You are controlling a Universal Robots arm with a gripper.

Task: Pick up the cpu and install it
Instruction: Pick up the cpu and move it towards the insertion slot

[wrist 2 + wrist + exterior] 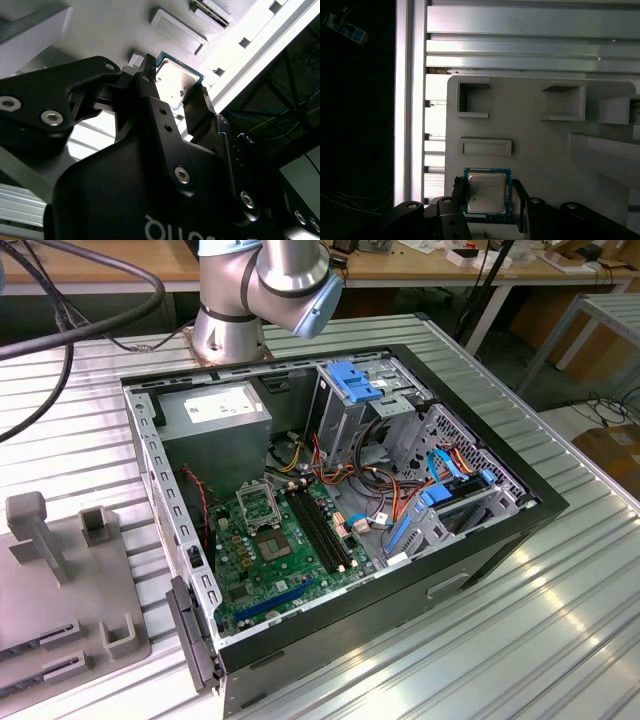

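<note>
**Thin edge grip on the cpu, and a long carry to the socket**

The gripper (488, 200) is closed on the cpu (487, 190). Its fingers (458, 192) press against two opposite edges of the chip, and no gap shows on either side in both wrist views. The cpu lies flat between them, grey metal top up, at or just above the grey tray (530, 140); whether it has left the surface cannot be told.

The main risk is judged to be the hold itself. The chip is thin, and only narrow fingertips meet its rim, so uneven pressure could tip it or let it slide out. A tilted chip could also snag on the tray's raised ledges just beside it. The slatted metal table (520, 45) has grooves where a dropped chip could lodge.

Further off, the open computer case (540, 505) holds the green motherboard (250, 570) and its socket (258, 506), well apart from the tray. A chip that arrives skewed or rotated would probably not seat and could harm the contacts.

The wrist appears to point straight down over the tray. The arm (270, 280) rises from its base beyond the case.
</note>
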